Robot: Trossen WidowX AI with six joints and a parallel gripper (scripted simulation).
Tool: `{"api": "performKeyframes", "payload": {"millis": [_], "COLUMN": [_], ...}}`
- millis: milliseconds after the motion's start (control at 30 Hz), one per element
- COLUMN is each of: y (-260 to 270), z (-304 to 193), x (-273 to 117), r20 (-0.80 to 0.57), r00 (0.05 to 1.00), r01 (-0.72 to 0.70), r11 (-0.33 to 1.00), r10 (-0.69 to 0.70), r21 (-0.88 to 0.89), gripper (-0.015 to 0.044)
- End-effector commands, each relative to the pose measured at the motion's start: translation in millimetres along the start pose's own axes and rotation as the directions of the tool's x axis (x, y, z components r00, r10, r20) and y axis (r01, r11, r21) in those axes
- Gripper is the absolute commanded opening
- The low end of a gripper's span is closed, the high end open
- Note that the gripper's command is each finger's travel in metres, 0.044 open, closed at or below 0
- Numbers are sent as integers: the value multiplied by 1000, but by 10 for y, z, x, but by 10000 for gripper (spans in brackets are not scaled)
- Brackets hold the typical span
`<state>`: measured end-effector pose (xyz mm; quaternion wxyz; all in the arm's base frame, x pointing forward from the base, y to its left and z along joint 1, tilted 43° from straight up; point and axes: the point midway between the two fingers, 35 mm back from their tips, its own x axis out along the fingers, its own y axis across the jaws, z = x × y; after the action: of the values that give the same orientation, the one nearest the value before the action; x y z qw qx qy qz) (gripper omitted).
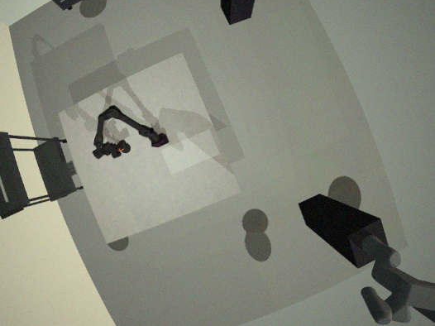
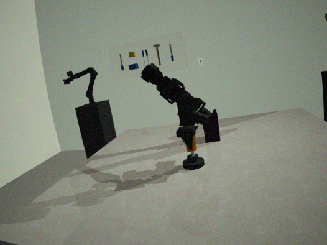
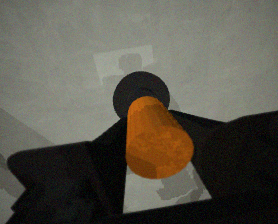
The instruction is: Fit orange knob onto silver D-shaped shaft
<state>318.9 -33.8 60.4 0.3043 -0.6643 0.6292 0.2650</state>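
The orange knob (image 2: 194, 145) (image 3: 159, 145) is held between the fingers of my gripper (image 2: 190, 141) (image 3: 147, 117), which is shut on it. In the exterior view the knob is about upright, directly over the dark round pedestal (image 2: 193, 163) (image 3: 131, 85). A short length of the silver shaft (image 2: 193, 153) shows between the knob's lower end and the pedestal. In the wrist view the knob covers the shaft and part of the pedestal. The hole, the flat sides and whether the shaft tip is inside the knob are hidden. In the top view only a sliver of orange shows.
My arm's dark purple base block (image 1: 160, 141) (image 2: 212, 129) stands on the pale table (image 1: 149, 200) (image 2: 248, 200) close behind the pedestal. Another arm on a black stand (image 2: 96, 125) is beyond the table. A dark chair (image 1: 54, 169) is at the table's left side in the top view.
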Motion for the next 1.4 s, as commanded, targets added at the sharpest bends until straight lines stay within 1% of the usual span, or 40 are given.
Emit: {"api": "performKeyframes", "payload": {"millis": [0,1367], "y": [11,22], "z": [-9,-8], "x": [69,18], "r20": [-6,-6], "r00": [1000,1000], "r01": [2,2], "r11": [1000,1000], "r10": [-2,-2], "r21": [-8,-7], "gripper": [0,0]}}
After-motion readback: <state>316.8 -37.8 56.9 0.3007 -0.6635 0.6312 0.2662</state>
